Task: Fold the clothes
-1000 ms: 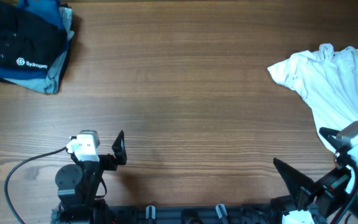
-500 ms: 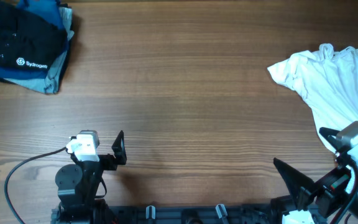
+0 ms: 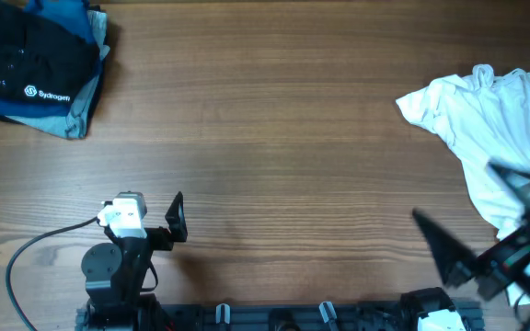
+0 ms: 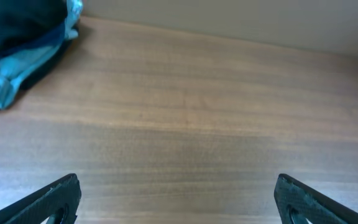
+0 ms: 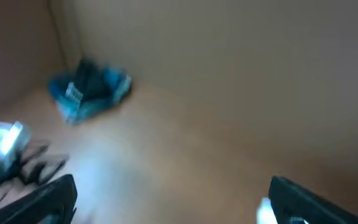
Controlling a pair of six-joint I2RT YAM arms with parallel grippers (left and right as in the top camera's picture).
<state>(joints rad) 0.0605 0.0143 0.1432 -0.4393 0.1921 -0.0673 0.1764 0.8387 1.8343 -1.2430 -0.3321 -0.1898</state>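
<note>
The clothes, a black T-shirt (image 3: 28,62) with a small white logo, lie folded at the table's far left corner on top of a blue shirt (image 3: 79,103). The left wrist view catches them at its top left, the black T-shirt (image 4: 16,23) above the blue shirt (image 4: 21,70). My left gripper (image 3: 145,221) rests at the near left edge, open and empty (image 4: 178,186), far from the pile. My right gripper (image 3: 482,217) is at the near right, blurred, open and empty (image 5: 173,186). Its view shows the black T-shirt (image 5: 89,73) small and far off.
A crumpled white T-shirt (image 3: 495,119) spreads over the right side of the table, reaching down beside my right arm. A black cable (image 3: 26,262) loops at the near left. Bare wood (image 3: 274,138) lies between the two piles.
My right arm has started to move and shows blurred now, its fingers shifted slightly up and right. The left arm and both piles of clothing are unchanged.
</note>
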